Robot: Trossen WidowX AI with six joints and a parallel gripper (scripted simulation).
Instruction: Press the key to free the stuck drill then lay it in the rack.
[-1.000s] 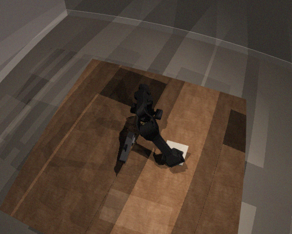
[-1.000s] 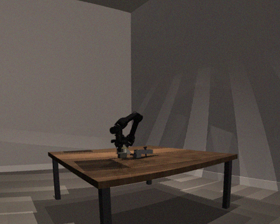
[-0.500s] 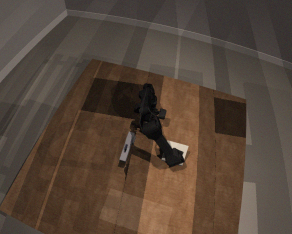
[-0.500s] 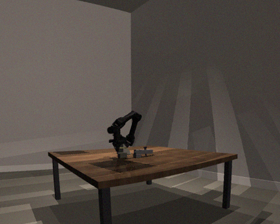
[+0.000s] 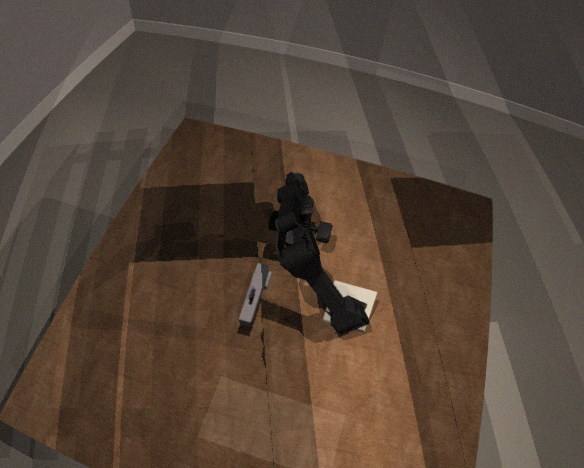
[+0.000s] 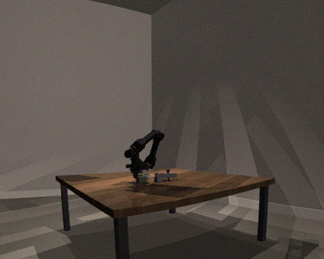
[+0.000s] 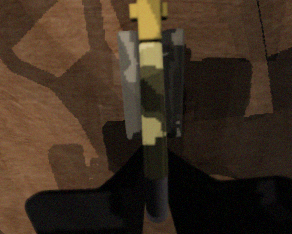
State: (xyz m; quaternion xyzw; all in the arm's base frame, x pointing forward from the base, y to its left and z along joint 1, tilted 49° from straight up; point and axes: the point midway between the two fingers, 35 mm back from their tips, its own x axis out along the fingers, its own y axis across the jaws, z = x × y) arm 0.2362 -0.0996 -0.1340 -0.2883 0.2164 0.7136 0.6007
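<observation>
My gripper [image 6: 136, 176] [image 7: 151, 149] is shut on the drill. The drill [image 7: 151, 55] is a long yellow and olive bar with a dark grey end at the fingers. In the wrist view it runs lengthwise over the grey rack [image 7: 129, 100] [image 6: 141, 180], between its two side walls. In the exterior view a thin yellow strip shows just above the rack; whether it touches cannot be told. The dark key [image 5: 251, 296] [image 6: 168, 171] stands on the long grey holder [image 5: 247, 310] [image 6: 171, 175], apart from the drill. The arm hides gripper, drill and rack in the top view.
The arm's base stands on a white plate [image 5: 360, 291] at the right of the holder in the top view. The wooden table [image 5: 350, 390] [image 6: 95, 192] carries everything. Dark shadow patches cross the table around the rack.
</observation>
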